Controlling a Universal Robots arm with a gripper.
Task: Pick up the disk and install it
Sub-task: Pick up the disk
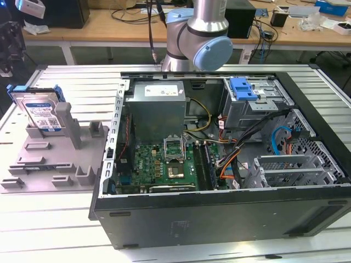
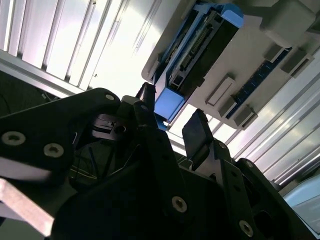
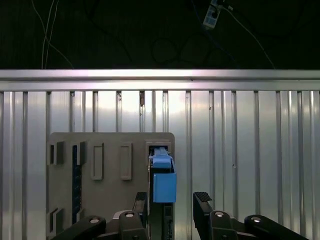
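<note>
Disk [image 1: 41, 112] stands on edge in the grey holder [image 1: 49, 164], on the exterior view's left of the PC case [image 1: 219, 211]. Gripper [image 3: 171, 199] spread wide over the disk's blue end, holding nothing.

the disk [image 1: 41, 109] stands on edge in a grey holder [image 1: 49, 164], with open air above. a grey post [image 1: 64, 118] rises just beside it. the gripper [image 3: 171, 206] is spread wider than the disk's edge. the computer case [image 1: 219, 213] walls off the exterior view's right, and the slatted table [image 1: 66, 76] around the holder lies bare.
</note>
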